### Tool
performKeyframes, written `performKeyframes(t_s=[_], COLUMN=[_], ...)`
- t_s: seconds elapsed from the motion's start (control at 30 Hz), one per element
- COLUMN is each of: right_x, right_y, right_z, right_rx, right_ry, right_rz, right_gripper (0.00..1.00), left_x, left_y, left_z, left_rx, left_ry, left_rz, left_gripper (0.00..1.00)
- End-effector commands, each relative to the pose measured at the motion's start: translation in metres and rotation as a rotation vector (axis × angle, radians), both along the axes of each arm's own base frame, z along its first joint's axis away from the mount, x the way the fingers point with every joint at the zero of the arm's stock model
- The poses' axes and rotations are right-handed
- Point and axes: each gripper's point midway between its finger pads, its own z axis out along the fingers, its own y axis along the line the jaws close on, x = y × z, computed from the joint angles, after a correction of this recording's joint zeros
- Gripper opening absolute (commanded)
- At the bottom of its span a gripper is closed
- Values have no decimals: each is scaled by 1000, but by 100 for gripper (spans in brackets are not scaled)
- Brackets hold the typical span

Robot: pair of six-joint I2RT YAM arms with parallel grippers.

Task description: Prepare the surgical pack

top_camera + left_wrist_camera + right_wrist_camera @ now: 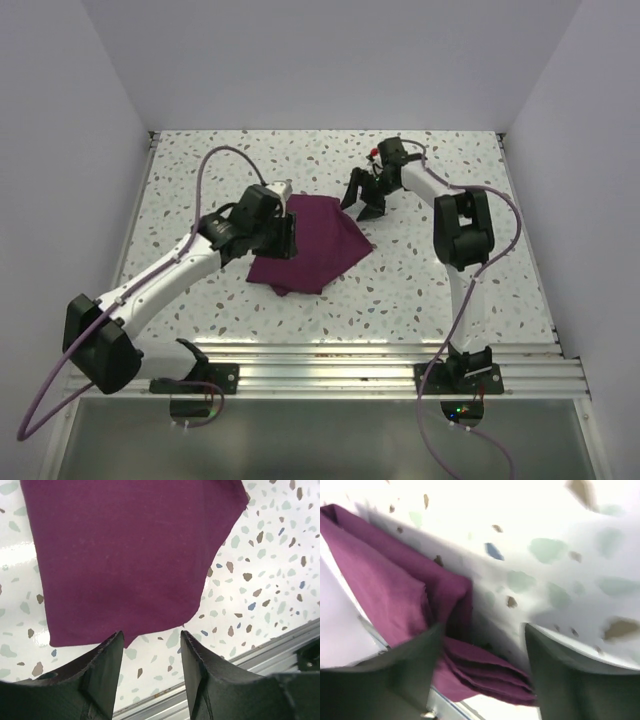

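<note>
The surgical pack [312, 248] is lying on the speckled table [200, 160] as a flat, folded purple-maroon bundle, just left of the centre of the top view, with 1 corner pointing toward the right of the frame.

The left pincer [290, 238] is hovering at the pack's left edge, its arm reaching in from the lower left of the frame. In the left wrist view its 2 fingers [102, 670] are standing apart at the bottom of the frame with nothing between them. The cloth is filling the upper left, and its lower edge is lying just beyond the fingertips. Whether the tips are touching the fabric is not clear.

The right pincer [366, 208] is standing just beside the pack's upper right edge, right of centre in the top view. In the blurred right wrist view its fingers [412, 665] are also spread apart. A stack of folded layers is lying in the gap between them at the bottom centre, and the fingers are not closing on it. More cloth is running toward the upper left of that frame.

An aluminium rail [330, 365] is crossing the lower part of the top view, carrying both arm bases.
</note>
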Motion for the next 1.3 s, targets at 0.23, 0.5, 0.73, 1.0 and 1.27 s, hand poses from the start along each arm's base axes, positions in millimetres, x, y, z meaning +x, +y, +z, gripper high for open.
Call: performKeyframes(t_s=[0.23,0.5,0.73,1.0,1.27], right_x=[-78,-146,-171,-174,-176], right_y=[-114,-139,-134,-131,-127], right_z=[29,49,43,40,33], right_rx=[-265,-202,-161,-137,-116], right_ry=[20,-13,-13,-15,2], right_rz=[-133,-190,-185,-178,-163], right_gripper=[99,99,99,99,99], left_x=[15,15,18,20,23], left_y=[-58,-78,-77,-65,-63], left_z=[-38,-94,-114,-118,-122], left_rx=[342,618,698,763,773], left_ry=[7,65,96,89,79], left_rz=[-51,-75,-75,-51,-69], left_gripper=[54,56,59,50,24])
